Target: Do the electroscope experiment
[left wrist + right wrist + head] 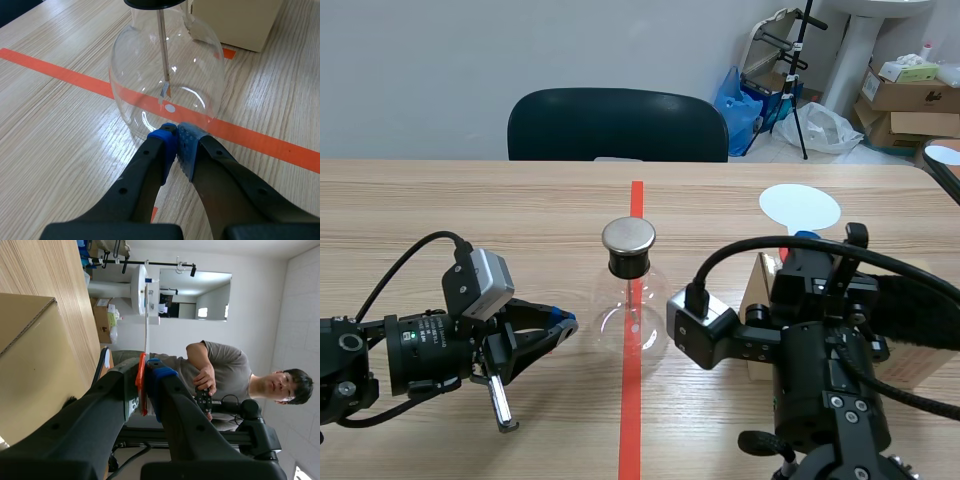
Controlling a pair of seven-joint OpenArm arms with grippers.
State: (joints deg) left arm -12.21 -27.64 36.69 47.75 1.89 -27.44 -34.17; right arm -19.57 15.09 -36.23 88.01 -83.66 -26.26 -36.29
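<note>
Wood-grain table [470, 210] under glass flask [620, 322] and white disc [800, 207], dark chair [617, 125] behind

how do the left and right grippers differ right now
The left gripper is shut on nothing; the right gripper is shut on the orange handle of a white disc. The left gripper lies low over the table, tips just short of the glass flask; the right gripper is rolled on its side beside a cardboard box. Both are black with blue pads.
</note>
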